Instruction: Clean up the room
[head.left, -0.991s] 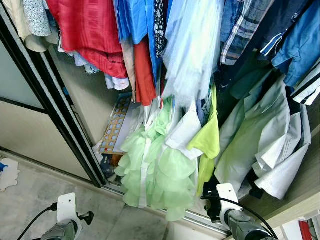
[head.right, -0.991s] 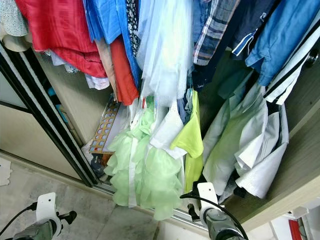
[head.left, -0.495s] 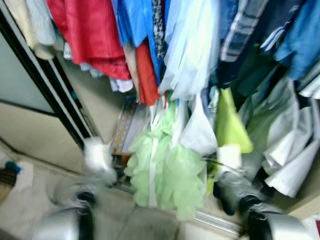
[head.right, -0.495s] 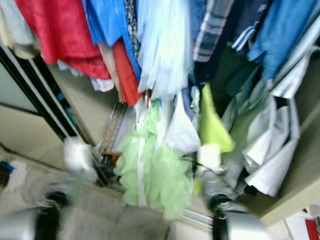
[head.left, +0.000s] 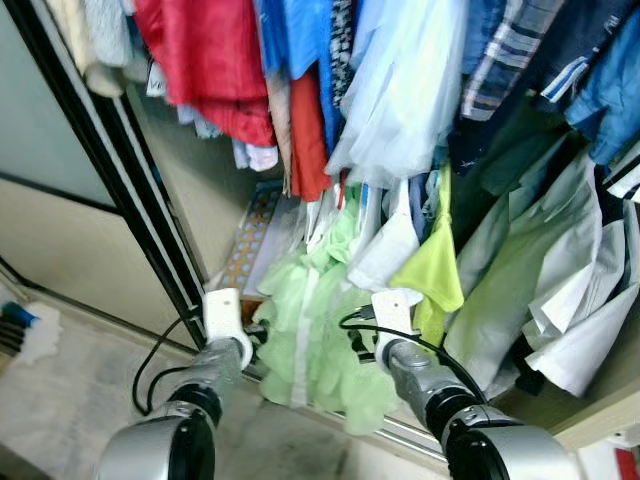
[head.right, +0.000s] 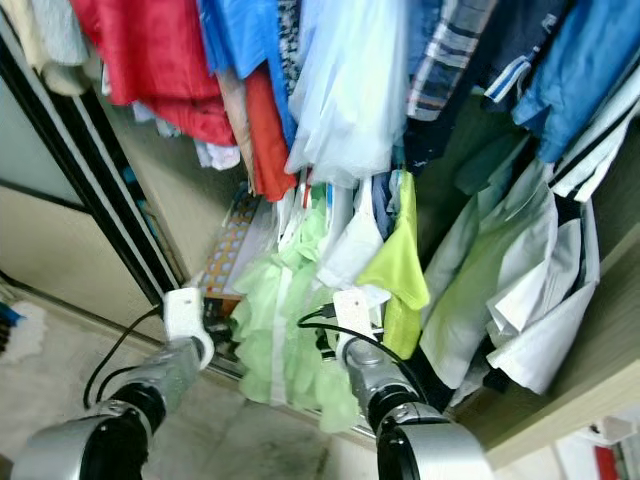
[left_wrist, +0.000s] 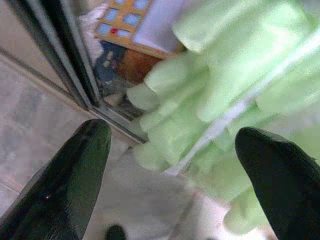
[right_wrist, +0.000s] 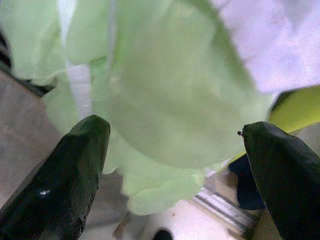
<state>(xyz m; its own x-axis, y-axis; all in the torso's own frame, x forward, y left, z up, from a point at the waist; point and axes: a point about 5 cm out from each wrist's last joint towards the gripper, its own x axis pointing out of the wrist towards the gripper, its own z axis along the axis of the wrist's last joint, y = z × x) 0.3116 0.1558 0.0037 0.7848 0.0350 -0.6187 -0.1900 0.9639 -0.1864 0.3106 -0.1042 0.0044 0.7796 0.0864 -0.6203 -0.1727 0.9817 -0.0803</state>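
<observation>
Wardrobe interior ahead, black sliding-door frame (head.left: 120, 190) on the robot's left, tiled floor (head.left: 70, 400) below. Rail is packed with hanging clothes: red shirt (head.left: 205, 60), blue garment (head.left: 300, 35), pale blue sheer dress (head.left: 400, 90), plaid shirt (head.left: 510, 50), lime-yellow top (head.left: 435, 270), pale green shirt (head.left: 510, 290) on the right. Light green ruffled dress (head.left: 320, 330) hangs lowest, its hem down by the metal door track (left_wrist: 117, 120). Colourful grid-pattern board (head.left: 250, 240) leans at the back of the wardrobe floor, behind the dress.

Both arms raised toward the green dress. Left gripper (left_wrist: 175, 145) fingers spread wide, nothing between them, pointed at the dress's lower left ruffles near the track. Right gripper (right_wrist: 175, 150) also spread wide and empty, close up on the dress's lower folds; can't tell if the tips touch fabric. Black cables loop off both wrists.
</observation>
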